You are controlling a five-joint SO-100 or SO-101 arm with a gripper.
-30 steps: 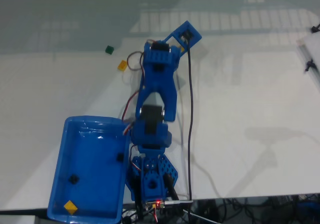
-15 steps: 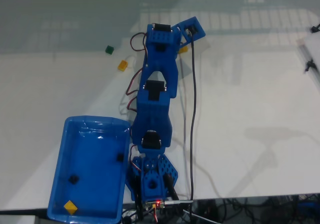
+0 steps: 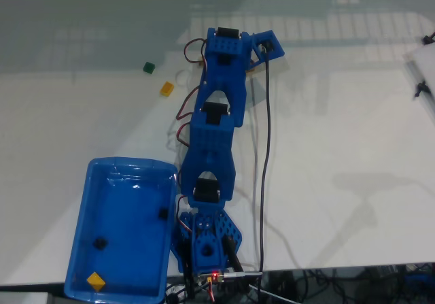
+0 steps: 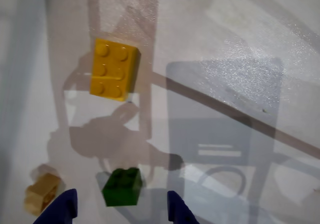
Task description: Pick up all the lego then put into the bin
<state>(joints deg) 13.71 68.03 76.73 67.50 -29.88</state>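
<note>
**Gripper lined up over a green brick, bin part-filled**

Fixed view: the blue arm (image 3: pixel 216 134) is stretched away from its base across the white table (image 3: pixel 340 127). The blue bin (image 3: pixel 88 202) sits left of the base, holding a yellow brick (image 3: pixel 96 281) and two dark pieces (image 3: pixel 100 243). Two bricks lie loose on the table left of the arm — a green one (image 3: pixel 149 67) and an orange-yellow one (image 3: pixel 166 88).

Wrist view: the gripper (image 4: pixel 120 209) has its jaws spread wide and empty, the two blue fingertips (image 4: pixel 62 209) at the bottom edge. A dark green brick (image 4: pixel 122 186) lies between them, a tan brick (image 4: pixel 41 194) just outside the left tip, a yellow six-stud brick (image 4: pixel 114 69) further ahead.

Risk, as I judge it — the left finger may strike or catch the tan brick on closing, nudging the green one askew or pinching both.
</note>
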